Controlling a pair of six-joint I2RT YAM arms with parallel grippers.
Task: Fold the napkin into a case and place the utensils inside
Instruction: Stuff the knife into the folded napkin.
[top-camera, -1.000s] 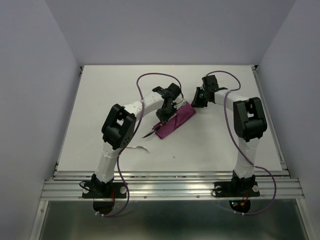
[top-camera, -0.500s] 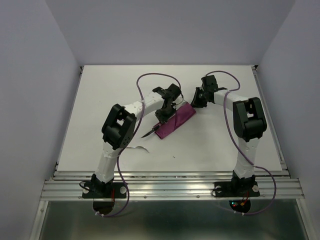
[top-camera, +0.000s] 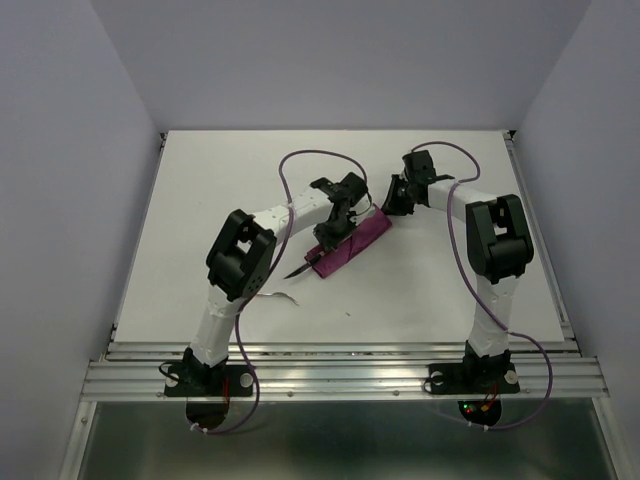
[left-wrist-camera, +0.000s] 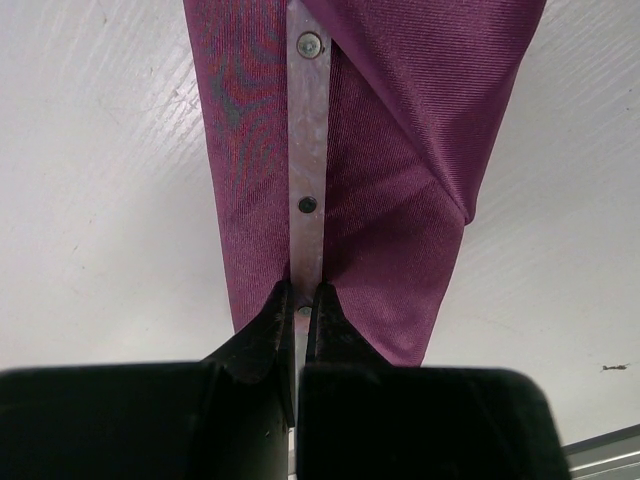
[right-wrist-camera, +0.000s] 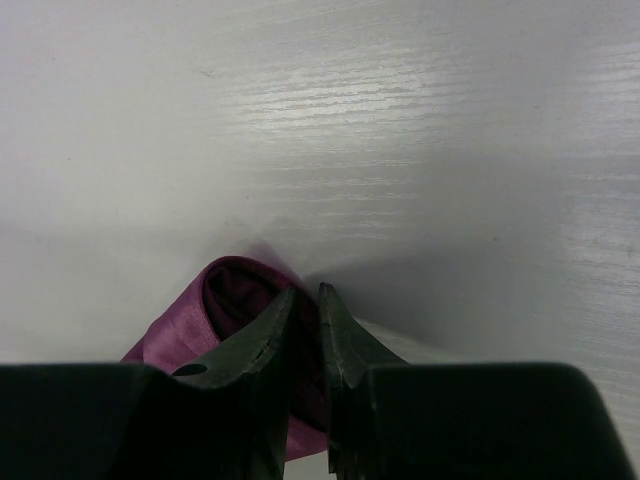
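Note:
The burgundy napkin, folded into a narrow case (top-camera: 352, 245), lies slanted at mid-table. My left gripper (left-wrist-camera: 300, 290) is shut on the pale flat handle of a utensil (left-wrist-camera: 308, 150) that lies along the cloth's fold (left-wrist-camera: 400, 200). Seen from above, the left gripper (top-camera: 333, 232) sits over the case's near half and a dark pointed tip (top-camera: 298, 269) pokes out at its lower-left end. My right gripper (right-wrist-camera: 305, 292) is shut on a layer of the napkin (right-wrist-camera: 225, 300) at the case's far right end (top-camera: 385, 215), holding the edge up. A second thin utensil (top-camera: 279, 295) lies on the table.
The white table (top-camera: 430, 290) has raised rails along its left and right sides and a metal rail along the near edge (top-camera: 340, 370). Purple cables loop over both arms. The second utensil rests close beside the left arm's lower link (top-camera: 235, 265).
The left wrist has shifted slightly to the right along the case, still holding the utensil. The right arm and the napkin's far end have not moved.

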